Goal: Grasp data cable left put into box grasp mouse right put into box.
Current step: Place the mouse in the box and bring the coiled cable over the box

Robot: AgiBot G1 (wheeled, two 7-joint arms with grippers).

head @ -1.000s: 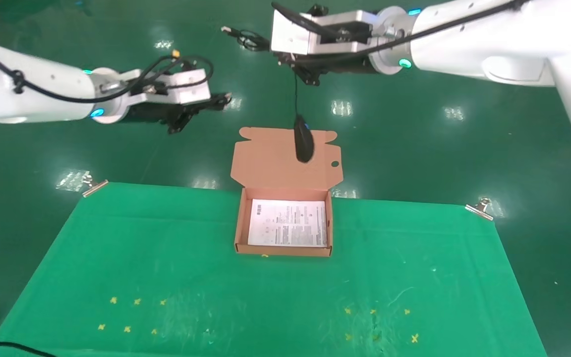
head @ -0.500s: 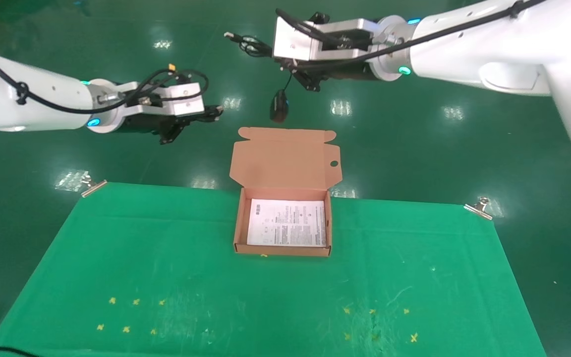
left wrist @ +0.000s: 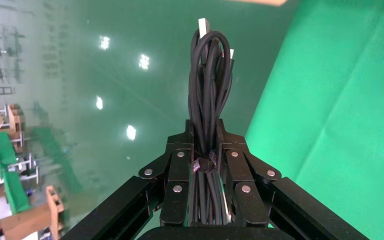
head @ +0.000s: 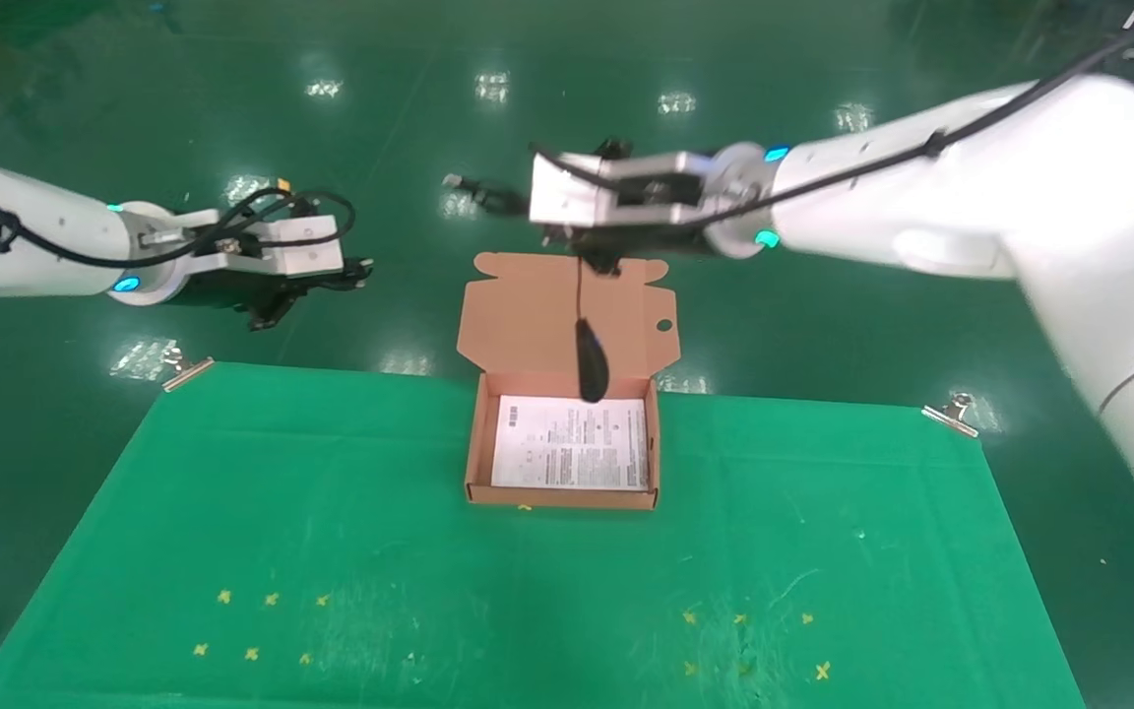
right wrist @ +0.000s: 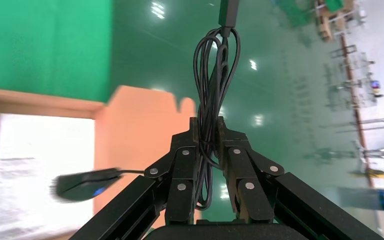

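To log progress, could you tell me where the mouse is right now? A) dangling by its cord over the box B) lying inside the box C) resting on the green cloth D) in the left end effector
A: the mouse hangs by its cord from the right end effector, above the box.

Left gripper (head: 355, 276) held out at far left, above the floor, fingers (left wrist: 180, 172) clamped on a thin black looped cable bundle (left wrist: 209, 115). Right gripper (head: 595, 258) reaching in from the right, far centre, pinching a thin black looped cord (right wrist: 215, 75).
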